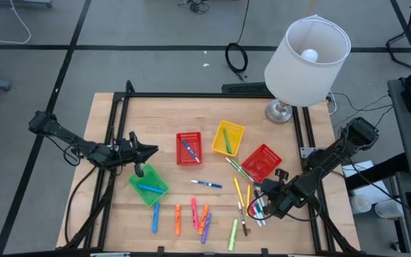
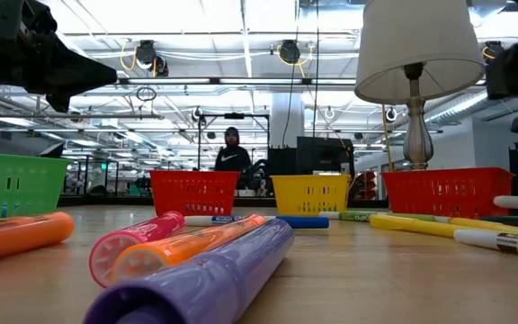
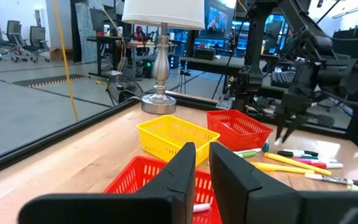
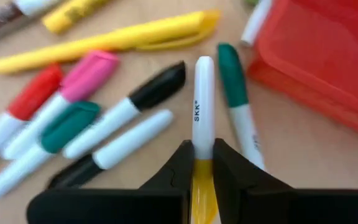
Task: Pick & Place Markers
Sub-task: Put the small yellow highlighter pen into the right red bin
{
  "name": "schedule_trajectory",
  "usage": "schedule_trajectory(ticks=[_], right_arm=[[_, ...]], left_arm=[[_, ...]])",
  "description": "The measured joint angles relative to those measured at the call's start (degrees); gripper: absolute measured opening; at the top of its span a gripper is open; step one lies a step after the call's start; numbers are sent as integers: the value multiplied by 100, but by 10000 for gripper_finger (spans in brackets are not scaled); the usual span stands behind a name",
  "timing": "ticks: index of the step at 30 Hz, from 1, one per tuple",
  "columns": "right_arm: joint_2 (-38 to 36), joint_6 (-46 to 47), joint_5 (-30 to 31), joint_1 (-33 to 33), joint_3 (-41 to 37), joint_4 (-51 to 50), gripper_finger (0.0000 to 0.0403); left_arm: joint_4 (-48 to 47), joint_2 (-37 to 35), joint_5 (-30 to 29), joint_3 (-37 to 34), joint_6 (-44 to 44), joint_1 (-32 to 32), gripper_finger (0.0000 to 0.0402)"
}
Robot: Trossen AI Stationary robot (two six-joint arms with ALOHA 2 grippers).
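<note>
The right gripper [image 4: 202, 163] is down among the markers near the table's right front, and its two dark fingers are clamped on a white-barrelled marker [image 4: 203, 99] with a yellow end; the barrel runs straight out ahead of the fingertips and carries the letters "SKK" in black, the only writing that can be read. Just to one side of that barrel lies a green-capped marker [image 4: 235, 87], and past it stands the wall of a red mesh basket [image 4: 316, 56]. On the pincer's other side lie a black-capped marker [image 4: 129, 106], a plain white one [image 4: 123, 140], a teal-capped one [image 4: 61, 127], a pink-capped one [image 4: 82, 78] and a red-capped one [image 4: 30, 93], with a long yellow pen [image 4: 104, 40] crosswise beyond them all. From above, this gripper [image 1: 266, 198] sits beside the red basket [image 1: 262, 163], with more markers [image 1: 191, 214] strewn along the front of the table [image 1: 191, 114]. The left gripper [image 3: 202, 163] hangs to the left of another red basket [image 3: 142, 177], its fingers nearly together on nothing; ahead of it stand a yellow basket [image 3: 169, 134] and a lamp [image 3: 160, 56].
</note>
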Motion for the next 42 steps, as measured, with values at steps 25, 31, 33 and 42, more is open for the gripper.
schedule_trajectory(ticks=[25, 31, 33, 42], right_arm=[[-190, -4208, 1523, -986, 2662, -3709, 26], [-427, -5589, 445, -1951, 1903, -3138, 25], [-480, -6052, 51, -2193, 1567, -2747, 24], [-558, -6779, -333, -2913, 644, -1935, 25]], left_arm=[[2, 0, 0, 0, 17, 0, 56], [1, 0, -2, 0, 21, 0, 56], [0, 0, -2, 0, 42, 0, 56], [-37, 0, -2, 0, 65, 0, 56]])
